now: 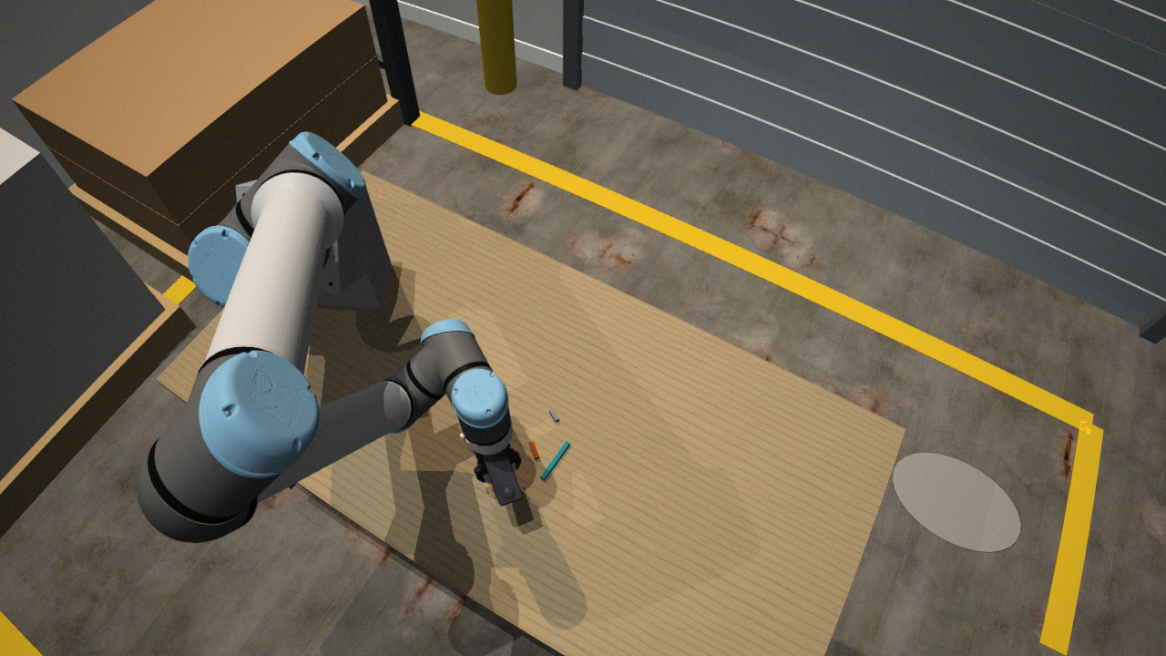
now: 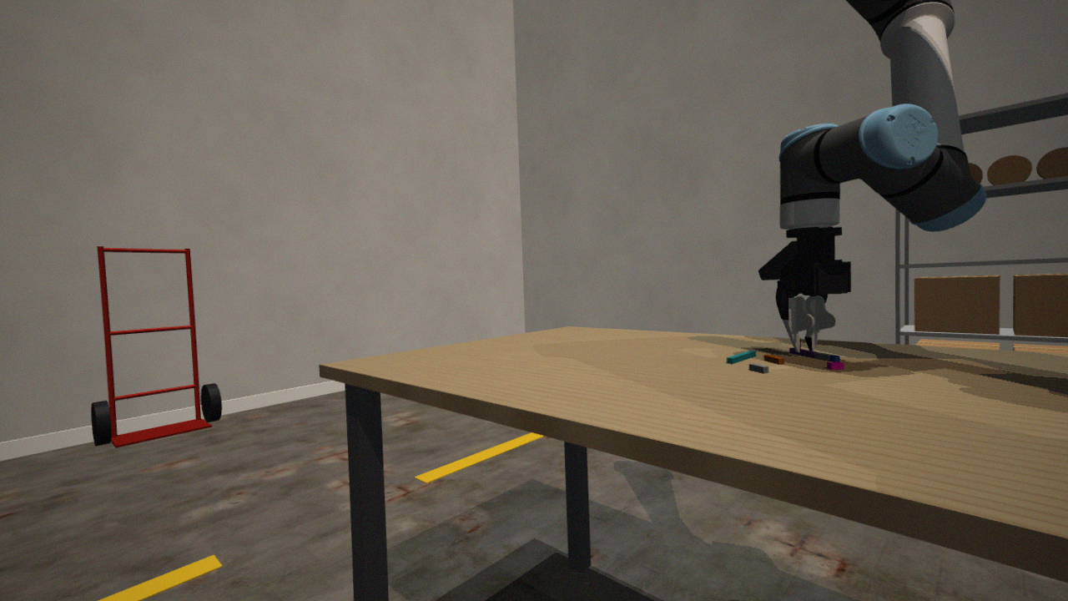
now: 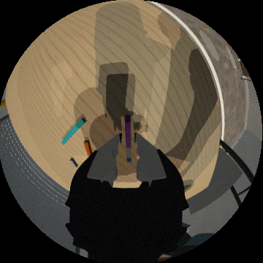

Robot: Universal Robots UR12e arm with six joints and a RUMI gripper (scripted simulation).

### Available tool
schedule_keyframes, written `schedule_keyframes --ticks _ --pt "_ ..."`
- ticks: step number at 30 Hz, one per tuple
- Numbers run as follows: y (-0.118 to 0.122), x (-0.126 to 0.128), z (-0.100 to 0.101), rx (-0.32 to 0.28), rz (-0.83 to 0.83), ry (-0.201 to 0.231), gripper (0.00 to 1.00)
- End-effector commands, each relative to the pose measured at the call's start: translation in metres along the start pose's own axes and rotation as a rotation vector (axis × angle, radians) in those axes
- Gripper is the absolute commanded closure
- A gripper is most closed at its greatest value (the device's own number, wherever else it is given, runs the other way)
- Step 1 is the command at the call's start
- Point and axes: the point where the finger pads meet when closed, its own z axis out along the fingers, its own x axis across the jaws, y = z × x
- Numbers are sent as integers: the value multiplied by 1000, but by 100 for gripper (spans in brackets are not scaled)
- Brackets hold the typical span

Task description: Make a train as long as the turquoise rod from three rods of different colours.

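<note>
My gripper (image 3: 128,133) (image 2: 803,350) is open a little, low at the table, with a narrow gap on each side of the purple rod (image 3: 128,128). The purple rod lies flat in line with a grey rod (image 3: 128,153) and a blue rod (image 3: 128,160) (image 2: 835,357); they look end to end. A turquoise rod (image 1: 555,460) (image 2: 741,357) (image 3: 74,131) lies apart, slanted. An orange rod (image 1: 534,449) (image 2: 773,359) (image 3: 88,147) lies between it and the line. A second grey rod (image 1: 553,415) (image 2: 758,368) (image 3: 74,162) lies apart. In the exterior view a magenta rod (image 2: 835,366) lies near the blue end; the gripper hides it in the wrist view.
The wooden table (image 1: 692,407) (image 2: 597,373) carries the rods and the arm's base. The table's long edge (image 3: 222,109) runs along the right in the wrist view. Stacked boxes (image 1: 203,81) stand behind the arm. A red hand truck (image 2: 149,330) stands on the floor away from the table.
</note>
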Motion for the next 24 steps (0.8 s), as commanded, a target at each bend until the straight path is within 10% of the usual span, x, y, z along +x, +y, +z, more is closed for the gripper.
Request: schedule_keyframes --ticks 1,22,23,24 --pt "0 0 -18 0 0 0 86" --pt "0 0 -84 0 0 0 86" --pt "0 0 -84 0 0 0 0" --pt "0 0 -84 0 0 0 0"
